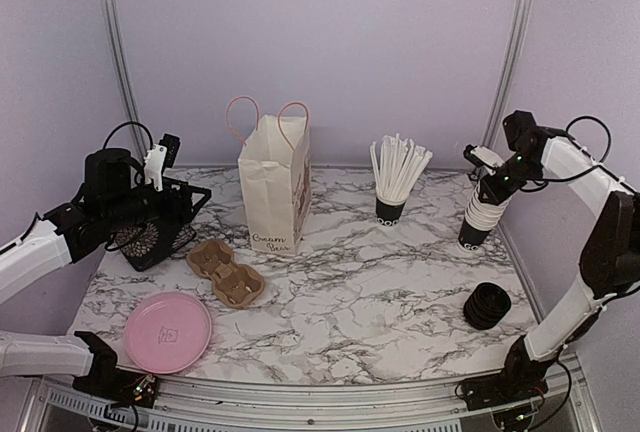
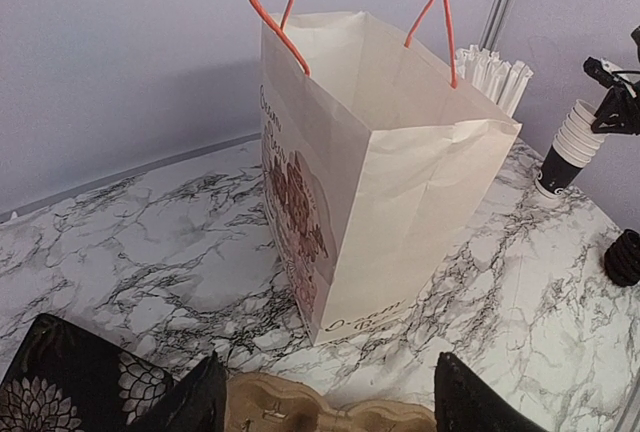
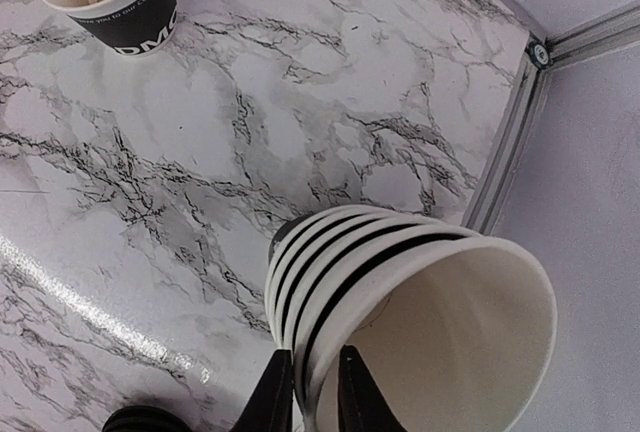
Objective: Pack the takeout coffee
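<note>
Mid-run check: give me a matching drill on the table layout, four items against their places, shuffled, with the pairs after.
Items:
1. paper bag
2. pink plate
3. cup carrier
4. cup of straws

Places:
A. near-left corner of the table
B. standing upright, back centre
C. lying flat between bag and plate
D. at the back, right of the bag

Pairs: 1-B, 2-A, 3-C, 4-D
</note>
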